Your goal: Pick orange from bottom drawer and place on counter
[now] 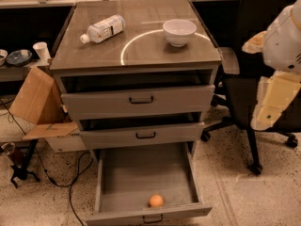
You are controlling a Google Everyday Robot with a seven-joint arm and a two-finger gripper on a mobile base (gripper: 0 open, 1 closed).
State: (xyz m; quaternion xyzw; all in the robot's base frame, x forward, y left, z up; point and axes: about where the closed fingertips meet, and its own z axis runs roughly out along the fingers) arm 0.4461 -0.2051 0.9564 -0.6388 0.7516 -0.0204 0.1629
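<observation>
The orange point(156, 201) lies on the grey floor of the open bottom drawer point(122, 182), near its front panel and slightly right of centre. The counter point(141, 55) is the glossy top of the grey cabinet, marked with a white arc. My arm comes in at the right edge of the camera view, white above and pale yellow below. My gripper point(270, 112) hangs at its lower end in front of the black chair, well to the right of the cabinet and higher than the drawer. It holds nothing that I can see.
A white bowl point(179, 31) and a plastic bottle lying on its side point(103, 29) are on the counter. The two upper drawers point(141, 99) stand slightly open. A black office chair point(249, 79) is at the right, a cardboard box point(35, 100) and cables at the left.
</observation>
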